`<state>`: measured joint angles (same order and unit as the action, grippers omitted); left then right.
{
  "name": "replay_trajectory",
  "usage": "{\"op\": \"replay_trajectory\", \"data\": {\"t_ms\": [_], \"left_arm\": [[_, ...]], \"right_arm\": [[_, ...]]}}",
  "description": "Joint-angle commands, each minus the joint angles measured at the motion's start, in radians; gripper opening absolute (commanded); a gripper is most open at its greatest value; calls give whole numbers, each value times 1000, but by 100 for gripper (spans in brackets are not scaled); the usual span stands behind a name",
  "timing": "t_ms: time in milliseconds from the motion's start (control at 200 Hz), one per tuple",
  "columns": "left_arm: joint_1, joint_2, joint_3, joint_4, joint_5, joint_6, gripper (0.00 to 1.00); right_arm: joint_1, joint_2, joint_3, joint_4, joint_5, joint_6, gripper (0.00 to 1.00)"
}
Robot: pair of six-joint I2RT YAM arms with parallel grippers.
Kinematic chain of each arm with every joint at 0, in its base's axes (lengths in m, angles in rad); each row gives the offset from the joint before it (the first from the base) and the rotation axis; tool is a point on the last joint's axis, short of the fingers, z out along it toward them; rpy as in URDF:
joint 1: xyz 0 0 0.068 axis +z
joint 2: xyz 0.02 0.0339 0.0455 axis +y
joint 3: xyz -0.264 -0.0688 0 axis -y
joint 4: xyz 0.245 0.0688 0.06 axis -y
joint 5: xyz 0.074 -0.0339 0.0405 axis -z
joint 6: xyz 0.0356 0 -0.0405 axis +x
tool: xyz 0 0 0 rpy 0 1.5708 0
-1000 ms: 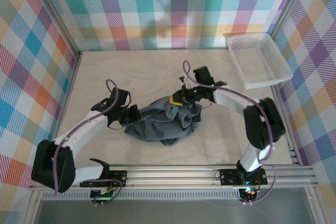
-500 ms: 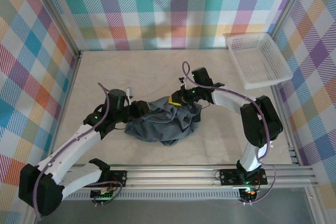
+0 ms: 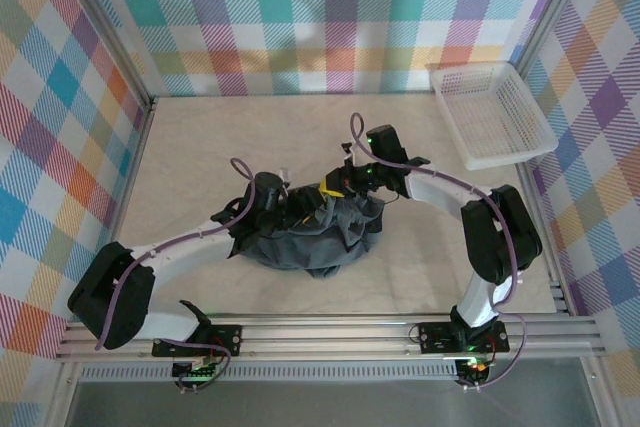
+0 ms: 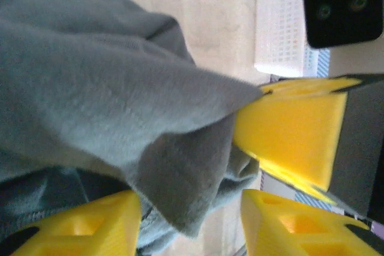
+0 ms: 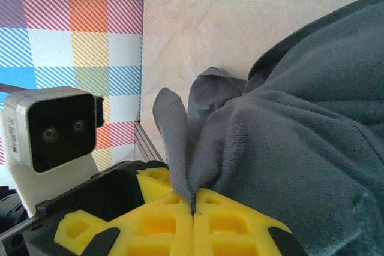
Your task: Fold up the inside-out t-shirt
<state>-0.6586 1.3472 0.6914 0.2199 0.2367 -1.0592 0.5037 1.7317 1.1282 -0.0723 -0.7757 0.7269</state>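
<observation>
Two wrist close-ups, right claw point(image 5: 193, 211) pinching the t-shirt point(image 5: 288, 148), left claw point(image 4: 189, 211) spread

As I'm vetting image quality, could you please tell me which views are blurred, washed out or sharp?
Top external: sharp and evenly lit, with a faint shadow round the shirt. Left wrist: soft throughout, with the basket washed out almost to white. Right wrist: the shirt's weave is crisp, with no glare.
</observation>
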Motion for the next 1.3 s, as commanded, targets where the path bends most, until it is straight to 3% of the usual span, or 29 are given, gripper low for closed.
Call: {"op": "replay_trajectory", "data": {"t_ms": [0, 90, 150, 300, 455, 635, 725, 825, 925, 1080, 1295], "left_arm": [[1, -19, 28, 38, -68, 9, 36], [9, -32, 22, 27, -77, 11, 11], [19, -41, 21, 0, -79, 15, 0], [73, -102, -32, -27, -85, -4, 0], [166, -133, -64, -11, -7, -25, 0], [215, 7, -15, 50, 155, -17, 0], [226, 65, -15, 132, 193, -38, 1], [242, 88, -20, 216, 237, -74, 3], [254, 75, -14, 218, 262, -69, 3], [272, 60, -20, 211, 287, -70, 3], [286, 67, -45, 280, 315, -111, 1]], "right_arm": [[1, -43, -1, -3, -23, 7, 2], [1, -44, -1, -23, -5, -2, 3], [1, -37, 2, -33, 6, -6, 4], [-2, -13, 19, -82, 40, -52, 14], [-1, 13, 12, -182, 226, -295, 19], [-1, -28, -55, -80, 215, -352, 29], [-1, -98, -94, -45, 291, -365, 30], [6, -211, -167, 32, 364, -441, 42], [60, -325, -259, 157, 405, -625, 53], [192, -402, -362, 347, 458, -1051, 61], [216, -284, -362, 524, 454, -1540, 54]]}}
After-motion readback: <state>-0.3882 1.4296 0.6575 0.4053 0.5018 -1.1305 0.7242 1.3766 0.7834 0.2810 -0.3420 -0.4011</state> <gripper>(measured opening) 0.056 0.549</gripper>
